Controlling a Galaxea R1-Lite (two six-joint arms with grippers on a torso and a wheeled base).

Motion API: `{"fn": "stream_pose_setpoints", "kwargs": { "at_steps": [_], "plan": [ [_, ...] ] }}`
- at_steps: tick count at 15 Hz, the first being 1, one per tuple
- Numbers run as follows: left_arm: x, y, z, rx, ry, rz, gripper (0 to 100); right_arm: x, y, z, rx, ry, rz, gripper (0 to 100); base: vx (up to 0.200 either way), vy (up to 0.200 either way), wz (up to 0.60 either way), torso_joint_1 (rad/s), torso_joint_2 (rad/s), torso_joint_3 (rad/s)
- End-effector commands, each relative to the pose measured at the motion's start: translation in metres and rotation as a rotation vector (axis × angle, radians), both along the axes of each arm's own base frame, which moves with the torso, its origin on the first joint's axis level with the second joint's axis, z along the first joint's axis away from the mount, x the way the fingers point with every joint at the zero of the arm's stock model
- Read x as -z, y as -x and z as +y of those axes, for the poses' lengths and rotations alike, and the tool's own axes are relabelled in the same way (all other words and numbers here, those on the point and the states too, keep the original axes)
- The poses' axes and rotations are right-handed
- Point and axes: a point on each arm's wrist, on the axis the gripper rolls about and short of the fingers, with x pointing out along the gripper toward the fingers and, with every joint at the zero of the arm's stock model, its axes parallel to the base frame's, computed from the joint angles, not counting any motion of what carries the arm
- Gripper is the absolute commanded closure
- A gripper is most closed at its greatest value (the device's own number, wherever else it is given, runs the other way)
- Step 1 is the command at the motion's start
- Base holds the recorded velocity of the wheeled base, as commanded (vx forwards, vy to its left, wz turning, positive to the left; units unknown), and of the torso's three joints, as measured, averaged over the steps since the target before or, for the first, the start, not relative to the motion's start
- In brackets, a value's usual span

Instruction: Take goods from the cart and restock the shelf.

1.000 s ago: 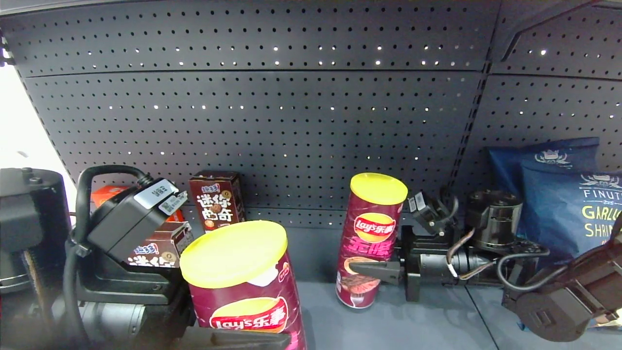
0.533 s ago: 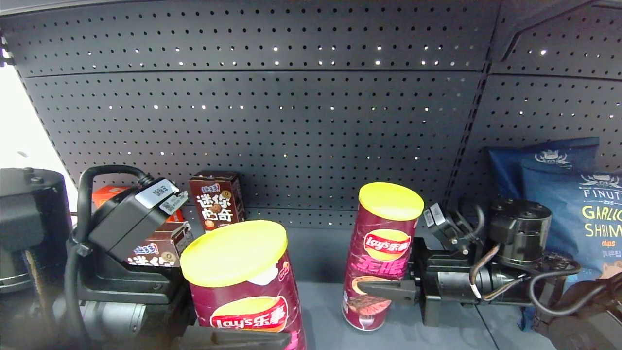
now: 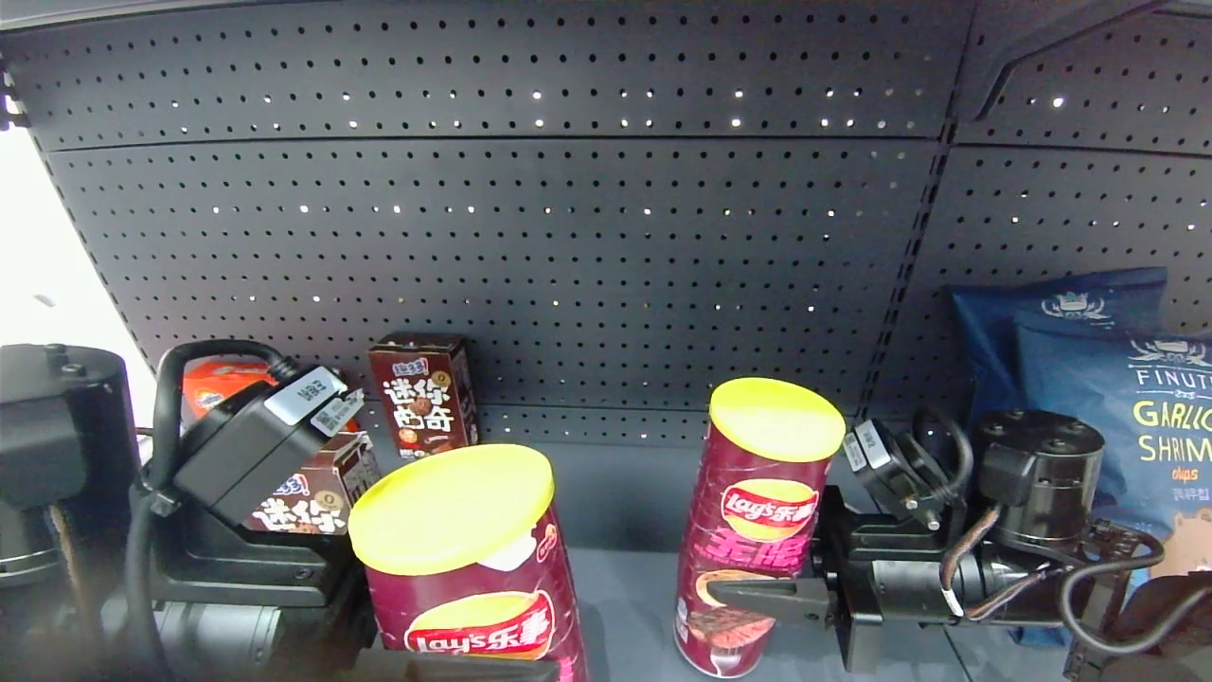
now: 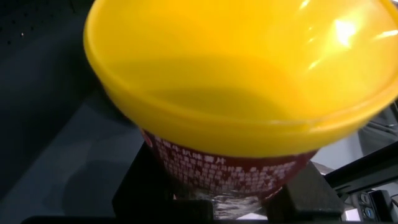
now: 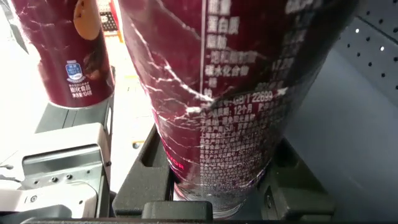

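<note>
Two maroon chip cans with yellow lids are each held in a gripper. The nearer can (image 3: 464, 568) sits low at the left in the head view, with my left gripper (image 3: 454, 665) shut on its lower body. In the left wrist view its lid (image 4: 236, 93) looms over the left gripper (image 4: 230, 205). The other can (image 3: 757, 526) leans slightly over the shelf floor (image 3: 615, 587), right of centre, and my right gripper (image 3: 748, 592) is shut on its lower half. In the right wrist view this can (image 5: 230, 81) stands between the jaws of the right gripper (image 5: 224, 199), with the left arm's can (image 5: 68, 56) farther off.
Two small brown snack boxes (image 3: 421, 393) (image 3: 312, 493) and an orange pack (image 3: 213, 379) stand at the shelf's back left. Blue chip bags (image 3: 1108, 379) fill the right side. A dark pegboard wall (image 3: 568, 237) closes the back. Bare shelf floor lies between the two cans.
My right gripper has carried its can rightward and nearer to the camera, lower in the picture. The left arm and its can have dropped slightly.
</note>
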Motion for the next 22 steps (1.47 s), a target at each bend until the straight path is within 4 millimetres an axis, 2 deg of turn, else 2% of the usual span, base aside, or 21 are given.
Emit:
{"fn": "stream_pose_setpoints", "kwargs": {
  "at_steps": [1,9,22],
  "plan": [
    [-0.002,-0.001,0.000,-0.003,0.003,-0.005,100,0.005,-0.002,0.001,-0.001,0.010,0.013,100,0.000,0.000,0.00,0.000,0.00,0.000],
    [0.000,-0.002,0.000,-0.004,0.000,0.000,100,0.021,-0.011,0.007,0.000,0.013,0.023,100,0.000,0.000,0.00,0.000,0.00,0.000],
    [0.001,-0.001,0.000,-0.004,-0.003,0.005,100,0.027,-0.013,0.008,0.002,0.025,0.035,100,0.000,0.000,0.00,0.000,0.00,0.000]
  ]
}}
